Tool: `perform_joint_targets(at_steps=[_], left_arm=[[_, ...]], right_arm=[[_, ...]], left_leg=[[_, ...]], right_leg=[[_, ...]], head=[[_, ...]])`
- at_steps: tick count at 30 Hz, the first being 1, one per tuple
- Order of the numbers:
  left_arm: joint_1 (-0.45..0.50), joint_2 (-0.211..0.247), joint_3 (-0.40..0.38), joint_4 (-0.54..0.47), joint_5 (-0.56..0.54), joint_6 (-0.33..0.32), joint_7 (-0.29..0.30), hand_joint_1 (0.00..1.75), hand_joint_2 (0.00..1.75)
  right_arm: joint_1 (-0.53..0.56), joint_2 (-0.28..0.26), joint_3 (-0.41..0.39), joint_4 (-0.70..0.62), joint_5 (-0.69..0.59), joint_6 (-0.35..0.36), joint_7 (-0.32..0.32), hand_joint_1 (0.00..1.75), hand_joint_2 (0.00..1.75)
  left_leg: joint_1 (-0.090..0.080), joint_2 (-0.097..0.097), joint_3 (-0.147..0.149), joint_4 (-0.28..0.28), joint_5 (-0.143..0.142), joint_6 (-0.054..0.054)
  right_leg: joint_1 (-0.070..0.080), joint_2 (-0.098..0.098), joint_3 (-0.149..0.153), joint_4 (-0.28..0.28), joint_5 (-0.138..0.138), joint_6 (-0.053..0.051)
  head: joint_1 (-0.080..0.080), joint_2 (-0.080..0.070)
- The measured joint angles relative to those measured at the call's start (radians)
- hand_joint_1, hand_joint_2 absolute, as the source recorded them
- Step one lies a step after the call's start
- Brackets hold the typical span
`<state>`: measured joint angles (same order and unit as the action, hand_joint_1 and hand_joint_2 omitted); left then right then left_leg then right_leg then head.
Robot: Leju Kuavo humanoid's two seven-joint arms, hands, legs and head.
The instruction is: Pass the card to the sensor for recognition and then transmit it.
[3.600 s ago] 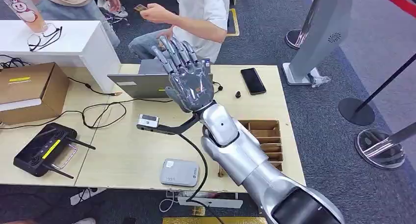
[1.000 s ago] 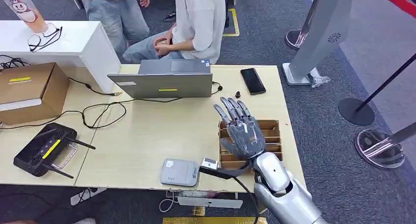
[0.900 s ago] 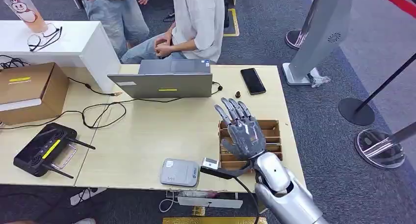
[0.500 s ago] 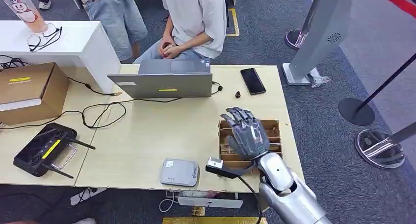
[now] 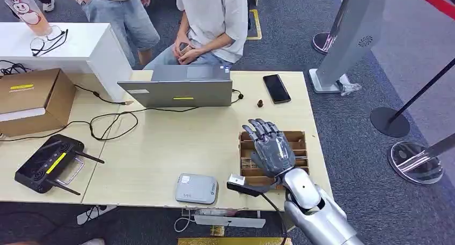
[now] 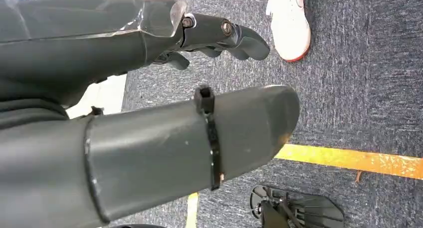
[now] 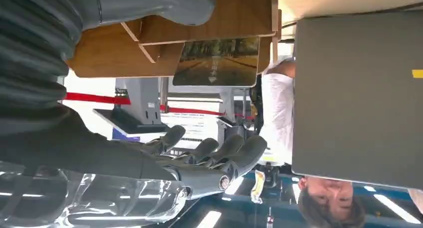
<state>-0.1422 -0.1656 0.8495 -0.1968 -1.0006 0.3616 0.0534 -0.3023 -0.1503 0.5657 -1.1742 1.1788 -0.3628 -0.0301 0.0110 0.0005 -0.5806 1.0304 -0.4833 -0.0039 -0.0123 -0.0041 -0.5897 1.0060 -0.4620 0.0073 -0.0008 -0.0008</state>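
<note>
Our right hand [image 5: 271, 146] hovers empty, fingers loosely spread, above the rack [image 5: 296, 148] on the desk [image 5: 161, 148], likely reaching for the card [image 7: 217, 63] standing in its slot. Our left hand [image 6: 149, 138] hangs near the floor, empty, fingers extended.

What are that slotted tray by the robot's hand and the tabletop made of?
The slotted tray looks like thin brown board, wood or cardboard: matte, flat dividers. The tabletop seems pale wood-look laminate: smooth, even, with a faint sheen.
</note>
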Motion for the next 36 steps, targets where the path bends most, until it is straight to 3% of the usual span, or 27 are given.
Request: perform_joint_targets(at_steps=[12, 13, 14, 15, 17, 23, 36], left_arm=[[0.0, 0.0, 0.0, 0.0, -0.002, 0.0, 0.003, 0.0, 0.0], [0.0, 0.0, 0.0, 0.0, -0.003, 0.0, 0.005, 0.0, 0.0], [0.0, 0.0, 0.0, 0.0, -0.003, 0.0, 0.006, 0.0, 0.0], [0.0, 0.0, 0.0, 0.0, -0.003, 0.0, 0.006, 0.0, 0.0], [0.0, 0.0, 0.0, 0.0, -0.003, 0.0, 0.006, 0.0, 0.0], [-0.001, 0.0, 0.0, 0.0, -0.003, 0.0, 0.006, 0.0, 0.0], [0.0, 0.0, 0.0, 0.0, -0.002, 0.0, 0.005, 0.0, 0.0]], right_arm=[[-0.033, 0.0, -0.003, 0.054, 0.0, 0.001, 0.009, 0.73, 1.75], [-0.035, 0.0, -0.003, 0.057, 0.0, 0.001, 0.009, 0.87, 1.75], [-0.038, 0.0, -0.004, 0.06, 0.0, 0.001, 0.009, 1.24, 1.75], [-0.041, 0.0, -0.005, 0.063, 0.0, 0.001, 0.009, 1.34, 1.75], [-0.049, 0.0, -0.005, 0.07, 0.0, 0.002, 0.009, 1.38, 1.75], [-0.066, 0.002, -0.006, 0.089, 0.0, 0.001, 0.009, 1.75, 1.75], [-0.077, 0.008, -0.007, 0.108, 0.001, -0.006, 0.009, 1.75, 1.75]], left_leg=[[0.0, 0.0, 0.0, 0.0, 0.0, 0.0], [0.0, 0.0, 0.0, 0.0, 0.0, 0.0], [0.0, 0.0, 0.0, 0.0, 0.0, 0.0], [0.0, 0.0, 0.0, 0.0, 0.0, 0.0], [0.0, 0.0, 0.0, 0.0, 0.0, 0.0], [0.0, 0.0, 0.0, 0.0, 0.0, 0.0], [0.0, 0.0, 0.0, 0.0, 0.0, 0.0]], right_leg=[[0.0, 0.0, 0.0, 0.0, 0.0, 0.0], [0.0, 0.0, 0.0, 0.0, 0.0, 0.0], [0.0, 0.0, 0.0, 0.0, 0.0, 0.0], [0.0, 0.0, 0.0, 0.0, 0.0, 0.0], [0.0, 0.0, 0.0, 0.0, 0.0, 0.0], [0.0, 0.0, 0.0, 0.0, 0.0, 0.0], [0.0, 0.0, 0.0, 0.0, 0.0, 0.0]], head=[[0.0, 0.0], [0.0, 0.0], [0.0, 0.0], [0.0, 0.0], [0.0, 0.0], [0.0, 0.0], [0.0, 0.0]])
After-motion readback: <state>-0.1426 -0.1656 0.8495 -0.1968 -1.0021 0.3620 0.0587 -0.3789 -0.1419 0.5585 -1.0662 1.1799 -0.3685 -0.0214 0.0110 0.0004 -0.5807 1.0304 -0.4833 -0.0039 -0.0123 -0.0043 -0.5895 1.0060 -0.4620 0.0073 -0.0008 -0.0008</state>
